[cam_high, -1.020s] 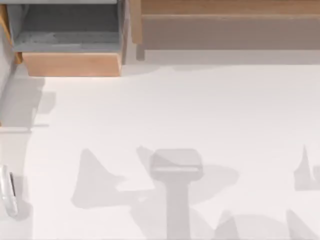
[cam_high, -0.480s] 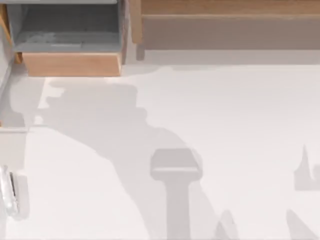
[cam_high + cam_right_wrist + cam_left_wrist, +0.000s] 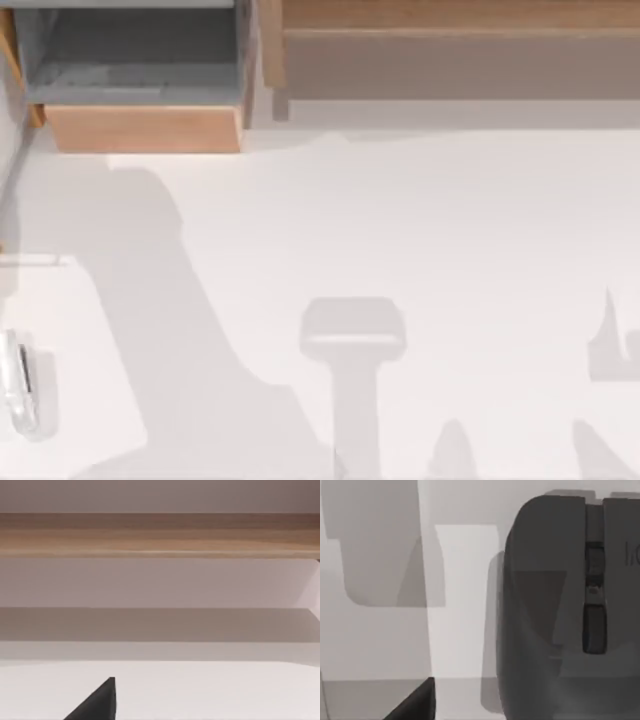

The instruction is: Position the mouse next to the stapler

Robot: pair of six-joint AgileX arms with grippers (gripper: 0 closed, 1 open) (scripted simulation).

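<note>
Mouse (image 3: 570, 610) on white table (image 3: 400, 220), stapler (image 3: 20, 385) far left, wooden drawer (image 3: 140, 125) behind

the mouse (image 3: 550, 610) is dark grey with a darker strip down its middle. the stapler (image 3: 18, 385) is pale silver-white with a thin dark line, on a white table (image 3: 450, 230) crossed by grey shadows. the shelf (image 3: 145, 128) edge is light brown wood.

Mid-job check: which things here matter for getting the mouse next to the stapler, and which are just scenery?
For the job:
mouse, seen in the left wrist view
stapler, at the table's left edge

Just there:
open wooden drawer, far left
wooden ledge along the back
</note>
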